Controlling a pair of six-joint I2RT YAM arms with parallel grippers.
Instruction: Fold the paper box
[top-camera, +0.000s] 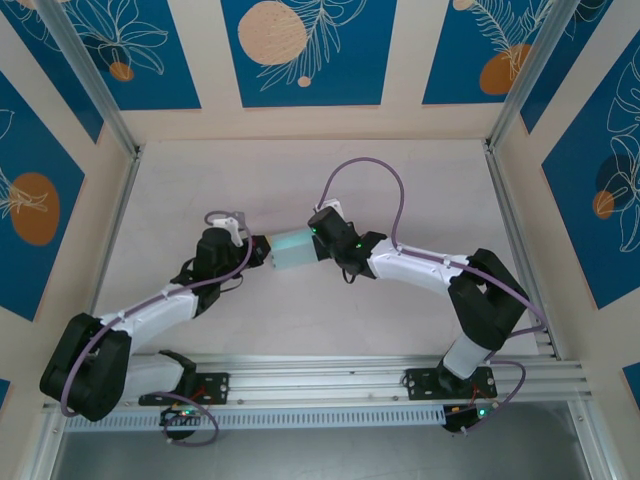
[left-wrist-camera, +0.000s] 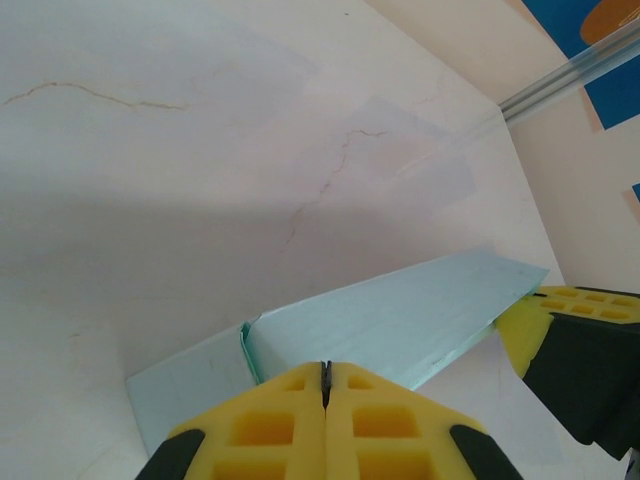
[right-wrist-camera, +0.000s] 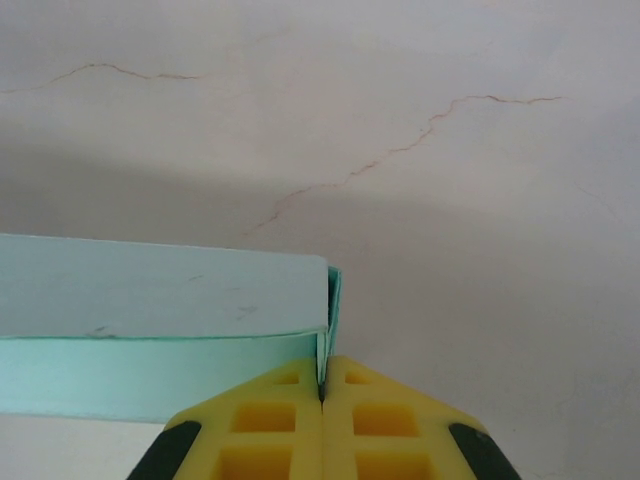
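Both arms bend inward over the bench (top-camera: 300, 170), with the paper box (top-camera: 293, 250) between them.
The left tool (top-camera: 263, 252) is clamped on one end, the right tool (top-camera: 322, 246) on the opposite end.

Soft, even overhead light leaves the bench (top-camera: 300, 170) bright, without glare. The wrist views show a broad, diffuse shadow across its surface. The paper box (right-wrist-camera: 150, 290) is sharp, and the lower frame edge is slightly soft.
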